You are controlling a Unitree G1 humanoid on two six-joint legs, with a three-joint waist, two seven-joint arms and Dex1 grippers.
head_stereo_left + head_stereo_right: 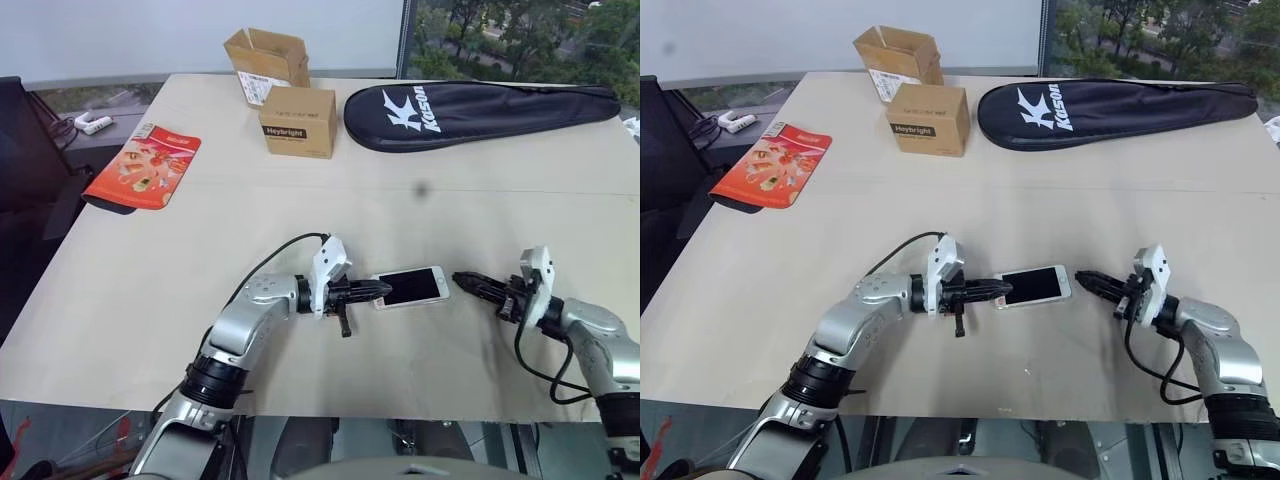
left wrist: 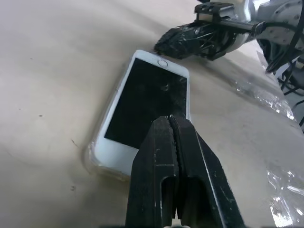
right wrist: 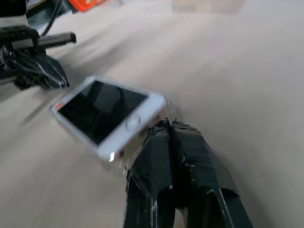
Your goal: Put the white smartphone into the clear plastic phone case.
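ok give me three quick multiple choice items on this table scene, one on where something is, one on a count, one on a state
1. Where does the white smartphone lie?
A. on the red packet
B. on the table between the two end effectors
C. inside a cardboard box

2. How many cardboard boxes stand at the far side of the table?
A. two
B. four
C. none

3. How do the fingers of the left end effector stand?
A. wide open
B. closed around a cable
C. shut, with nothing between them

Key: 1 B, the phone rests screen up on the clear plastic case on the tabletop, with the left end effector at one end and the right end effector off the other. 2 A, one open box and one closed box sit beside the black racket bag. 3 C, the left wrist view shows the black fingers pressed together.
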